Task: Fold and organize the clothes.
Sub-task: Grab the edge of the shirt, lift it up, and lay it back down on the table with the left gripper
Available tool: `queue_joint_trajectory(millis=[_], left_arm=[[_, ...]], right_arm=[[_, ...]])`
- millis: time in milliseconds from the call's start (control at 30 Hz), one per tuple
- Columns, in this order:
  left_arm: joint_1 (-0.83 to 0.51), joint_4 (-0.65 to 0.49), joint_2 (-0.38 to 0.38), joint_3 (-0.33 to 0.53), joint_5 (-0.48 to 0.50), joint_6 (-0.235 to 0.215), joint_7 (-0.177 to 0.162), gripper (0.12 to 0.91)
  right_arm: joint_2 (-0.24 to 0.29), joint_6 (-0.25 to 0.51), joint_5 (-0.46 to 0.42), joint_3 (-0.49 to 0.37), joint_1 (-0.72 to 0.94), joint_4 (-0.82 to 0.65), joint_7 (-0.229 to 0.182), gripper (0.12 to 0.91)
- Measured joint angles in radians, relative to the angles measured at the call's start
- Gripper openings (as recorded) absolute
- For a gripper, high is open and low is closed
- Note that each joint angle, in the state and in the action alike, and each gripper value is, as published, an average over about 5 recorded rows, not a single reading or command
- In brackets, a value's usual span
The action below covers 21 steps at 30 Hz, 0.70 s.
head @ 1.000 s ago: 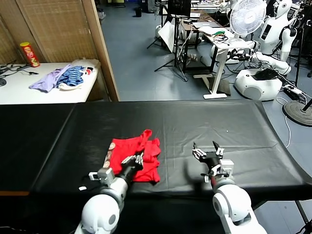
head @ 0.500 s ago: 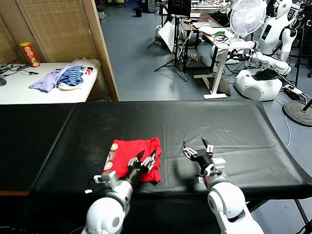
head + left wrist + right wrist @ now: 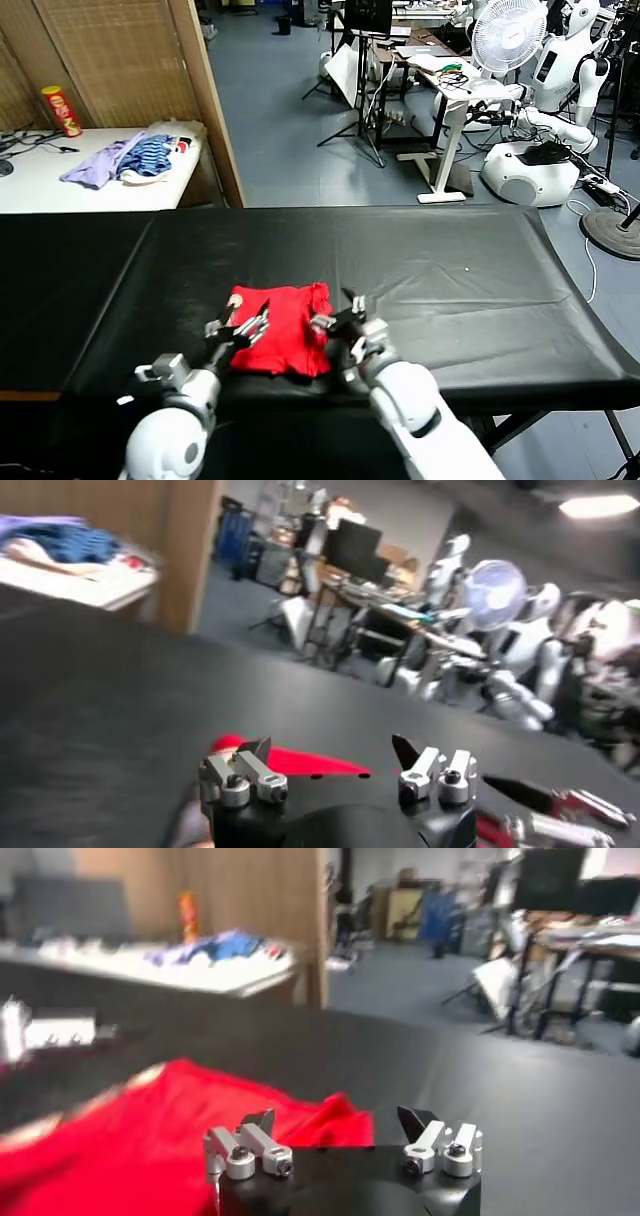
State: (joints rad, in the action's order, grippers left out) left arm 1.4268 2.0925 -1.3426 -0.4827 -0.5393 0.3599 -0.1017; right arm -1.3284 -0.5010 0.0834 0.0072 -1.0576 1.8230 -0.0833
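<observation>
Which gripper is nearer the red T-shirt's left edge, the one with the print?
Left. The left gripper, jaws open, sits at the printed left edge of the red T-shirt. The right gripper, also open, is at its opposite, right edge.

1. The left gripper (image 3: 238, 330) sits at about 7 o'clock in the head view, its fingers spread apart and pointing toward 1 o'clock.
2. The right gripper (image 3: 340, 322) sits just beside it near 6 o'clock, fingers also spread wide.
3. Both forearms rise from the lower edge, converging.
</observation>
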Motion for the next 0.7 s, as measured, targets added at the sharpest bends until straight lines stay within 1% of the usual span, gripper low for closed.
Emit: queue_joint_trajectory(millis=[100,133,200,300,400,500,567,700], left_arm=[[0.002,-0.013,-0.005,-0.021,0.000,0.001,0.004,0.798],[0.001,-0.017,-0.007,-0.027,-0.004,0.001,0.005,0.798],[0.000,-0.026,-0.008,-0.040,-0.018,0.004,0.007,0.798],[-0.002,-0.040,-0.006,-0.058,-0.057,0.008,0.014,0.798],[-0.008,-0.058,-0.006,-0.078,-0.123,0.021,0.018,0.798],[-0.020,-0.082,-0.008,-0.098,-0.200,0.037,0.019,0.798],[-0.027,-0.101,-0.010,-0.110,-0.246,0.039,0.020,0.798],[-0.032,-0.137,-0.011,-0.126,-0.339,0.040,0.028,0.798]], right_arm=[[-0.008,0.018,-0.085,-0.012,-0.006,-0.027,-0.021,0.798],[-0.012,0.029,-0.100,-0.013,-0.007,-0.033,-0.028,0.798],[-0.020,0.057,-0.095,-0.013,-0.010,-0.038,-0.043,0.798],[-0.033,0.100,-0.037,-0.002,-0.017,-0.026,-0.058,0.798],[-0.037,0.123,0.047,0.021,-0.029,0.007,-0.059,0.798],[-0.026,0.128,0.140,0.054,-0.048,0.056,-0.057,0.798],[-0.016,0.127,0.194,0.079,-0.061,0.093,-0.056,0.798],[0.001,0.125,0.254,0.129,-0.091,0.161,-0.055,0.798]])
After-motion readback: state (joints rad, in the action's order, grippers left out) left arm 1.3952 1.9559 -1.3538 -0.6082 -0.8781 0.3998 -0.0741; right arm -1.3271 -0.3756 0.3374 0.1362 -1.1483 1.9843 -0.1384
